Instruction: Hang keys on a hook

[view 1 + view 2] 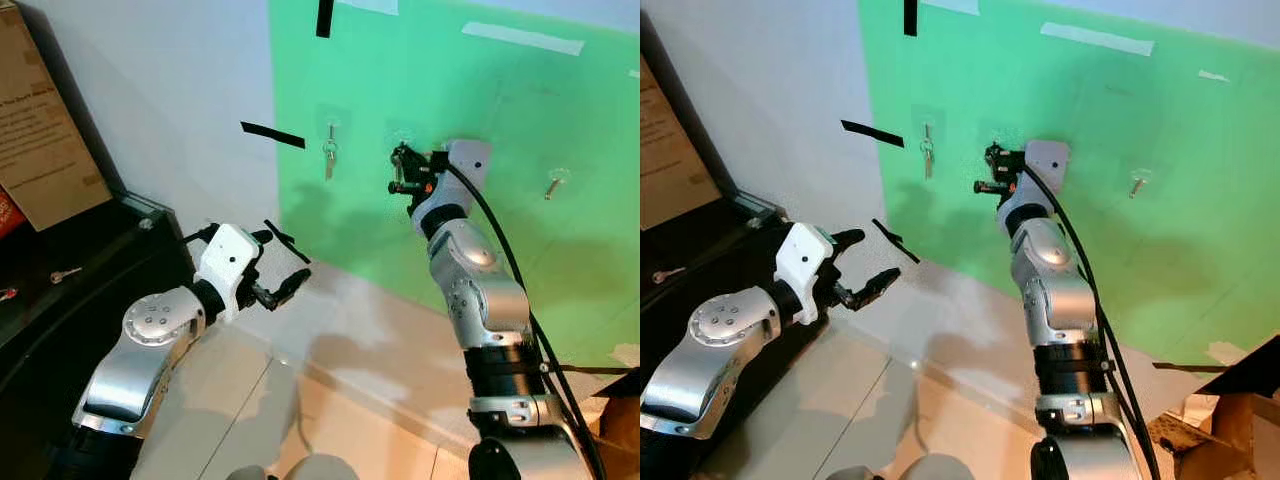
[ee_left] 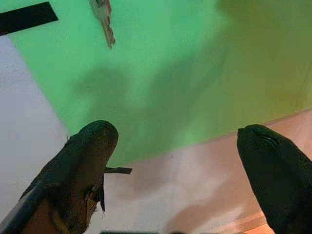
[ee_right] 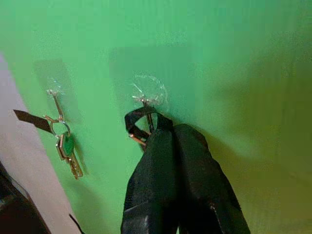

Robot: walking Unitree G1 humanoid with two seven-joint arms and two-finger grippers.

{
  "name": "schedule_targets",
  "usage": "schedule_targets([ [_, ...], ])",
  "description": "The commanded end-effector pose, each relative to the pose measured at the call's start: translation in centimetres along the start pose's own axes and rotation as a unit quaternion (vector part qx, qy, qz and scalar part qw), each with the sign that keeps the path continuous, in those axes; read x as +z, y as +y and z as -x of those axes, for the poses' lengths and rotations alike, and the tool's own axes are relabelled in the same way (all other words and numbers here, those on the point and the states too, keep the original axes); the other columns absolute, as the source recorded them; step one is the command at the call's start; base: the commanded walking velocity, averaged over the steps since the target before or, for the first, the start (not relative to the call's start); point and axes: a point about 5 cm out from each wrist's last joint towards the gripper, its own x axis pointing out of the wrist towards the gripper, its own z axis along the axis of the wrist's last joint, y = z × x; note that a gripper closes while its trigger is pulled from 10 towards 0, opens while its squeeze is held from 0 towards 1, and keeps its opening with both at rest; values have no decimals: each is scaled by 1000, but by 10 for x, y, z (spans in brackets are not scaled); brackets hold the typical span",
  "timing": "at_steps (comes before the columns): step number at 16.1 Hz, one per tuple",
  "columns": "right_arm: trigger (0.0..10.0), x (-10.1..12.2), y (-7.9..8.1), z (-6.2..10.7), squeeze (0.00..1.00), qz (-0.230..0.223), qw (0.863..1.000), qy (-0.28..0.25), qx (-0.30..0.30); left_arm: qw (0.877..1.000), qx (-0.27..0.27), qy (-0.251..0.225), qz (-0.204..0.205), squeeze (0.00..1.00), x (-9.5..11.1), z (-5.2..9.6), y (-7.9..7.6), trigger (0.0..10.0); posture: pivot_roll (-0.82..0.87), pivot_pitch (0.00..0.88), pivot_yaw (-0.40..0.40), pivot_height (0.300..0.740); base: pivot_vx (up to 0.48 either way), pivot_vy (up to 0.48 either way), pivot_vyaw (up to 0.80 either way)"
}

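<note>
The right gripper (image 3: 156, 127) is pinching a key ring (image 3: 139, 122) between fingers pressed together, holding it right at the middle hook (image 3: 145, 101) on the green wall (image 3: 234, 58). In the right wrist view a dark loop is arching up to the hook's clear pad, with a thin metal piece showing beneath it; whether the loop is already over the hook I cannot tell.

The keys will probably be handling light and stiff but loose, swinging freely from the ring. Metal is slippery against the black fingers, so the ring itself looks like the best place to take hold, leaving the opening free to pass over the hook. The hook's adhesive pad may not take much pushing or pulling.

The left gripper (image 1: 270, 265) is hovering off to the left, back from the wall, fingers (image 2: 87, 161) spread and carrying nothing.

Just beside the working hook, another set (image 1: 329, 155) is hanging from the left hook (image 1: 331, 128), near enough to be knocked by a sideways swing. The right hook (image 1: 553, 185) is standing well apart. Room looks open below and toward the robot, so backing straight off seems safest. A dark surface (image 1: 60, 300) with a lone key (image 1: 66, 273) is lying to the left, out of the way.
</note>
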Motion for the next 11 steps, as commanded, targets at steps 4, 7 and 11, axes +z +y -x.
schedule_targets([
  [4, 10000, 11, -5, -7, 0, 10, 1000, -4, -9, 1000, -1, -3, -2, 0, 2, -1, -4, 10000, 37, 0, -23, 740, 0, 0, 0],
  [7, 10000, 14, -2, -12, 0, 7, 1000, -4, -7, 1000, 0, -1, 1, 0, 0, -3, -5, 10000, 37, 0, -24, 740, 0, 0, 0],
  [11, 10000, 14, -1, -18, 0, -15, 1000, 1, -7, 1000, 10, -3, -2, 0, 1, -2, -6, 10000, 72, 0, -46, 740, 0, 0, 0],
])
